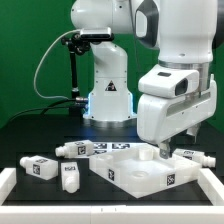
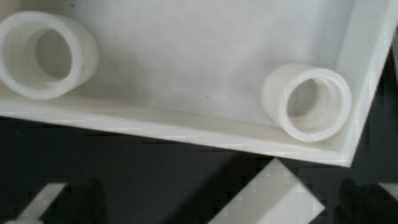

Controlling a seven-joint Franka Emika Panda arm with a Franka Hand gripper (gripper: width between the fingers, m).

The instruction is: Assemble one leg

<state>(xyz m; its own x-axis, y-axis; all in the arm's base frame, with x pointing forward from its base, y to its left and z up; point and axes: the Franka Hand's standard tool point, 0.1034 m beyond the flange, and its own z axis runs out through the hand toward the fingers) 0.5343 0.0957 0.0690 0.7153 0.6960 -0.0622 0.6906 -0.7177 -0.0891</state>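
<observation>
Gaping, empty gripper over the leg beside the tabletop

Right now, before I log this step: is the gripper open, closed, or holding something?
Gripper: open, holding nothing.

Tabletop sits mid-table. Off to the exterior view's left lie three: the nearest leg in front, the outer leg farther left, the rear leg behind. A fourth leg lies to its right, and the robot base stands behind everything.
</observation>
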